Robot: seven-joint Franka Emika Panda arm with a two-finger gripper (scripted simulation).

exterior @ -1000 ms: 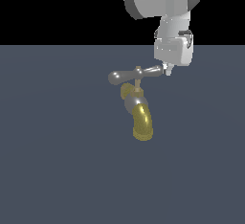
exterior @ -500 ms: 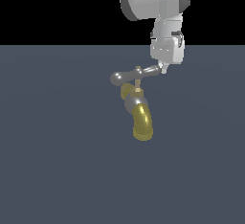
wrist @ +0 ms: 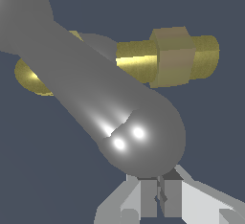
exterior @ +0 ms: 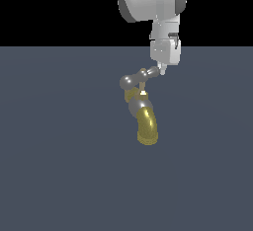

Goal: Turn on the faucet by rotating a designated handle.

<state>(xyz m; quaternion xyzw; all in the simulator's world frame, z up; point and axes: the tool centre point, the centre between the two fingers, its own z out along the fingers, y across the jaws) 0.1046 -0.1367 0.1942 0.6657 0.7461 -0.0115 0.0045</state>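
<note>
Glossy bulb-ended handle [wrist: 91, 94] (silver-grey) touches closed claw [wrist: 158, 196].

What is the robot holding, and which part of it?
Nothing is held. The end effector has its fingers together and only presses its tip against the rounded end of the handle of the faucet, the end on the exterior view's right.

Simulated test scene, not a real room: a flat, untextured slate-blue ground plane [exterior: 59, 166] meets a pure black void [exterior: 54, 8] at a straight horizon. A lone faucet [exterior: 141, 109] stands without sink, wall or plumbing, its metal smoothly rendered with clean highlights.
</note>
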